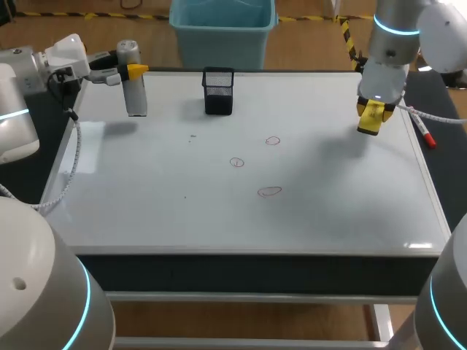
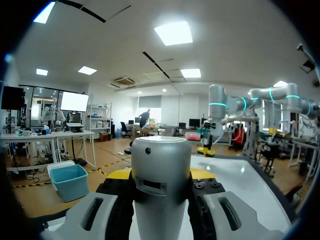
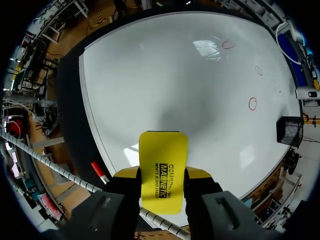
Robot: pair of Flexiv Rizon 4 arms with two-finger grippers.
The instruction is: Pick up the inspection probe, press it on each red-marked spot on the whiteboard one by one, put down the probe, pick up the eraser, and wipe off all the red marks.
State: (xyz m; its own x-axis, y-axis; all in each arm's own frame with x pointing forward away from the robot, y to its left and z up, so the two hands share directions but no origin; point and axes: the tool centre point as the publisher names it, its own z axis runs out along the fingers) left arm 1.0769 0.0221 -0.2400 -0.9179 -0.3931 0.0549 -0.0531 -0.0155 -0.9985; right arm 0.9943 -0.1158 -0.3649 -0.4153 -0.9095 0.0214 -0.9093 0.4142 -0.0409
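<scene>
Grippers first: our left gripper (image 1: 132, 71) is closed down to the width of the probe (image 2: 161, 160), yellow tips pinching it from both sides near the top, so the grey cylinder hangs upright over the far left corner of the whiteboard (image 1: 146, 189). Its shadow sits a bit apart from its foot, so we'd guess it's held well above the surface, not pressing anything. Our right gripper (image 1: 373, 111) is clamped the same way on the yellow eraser (image 3: 162, 155), fingers on its two long edges and the flat pad pointing down, hovering over the right side of the board. Makes sense to us: each arm has its own thing and parks at its own side, which leaves the middle open. That's where the three red marks are, one (image 1: 273, 141) farther back, one (image 1: 237, 162) a bit left of it, one (image 1: 269, 192) nearest us, none of them wiped. A black mesh holder (image 1: 218, 91) stands near the back edge, well apart from the marks, and a red marker (image 1: 425, 134) lies along the right rim. We figure the probe has to come in to the marks before the eraser is any use.
</scene>
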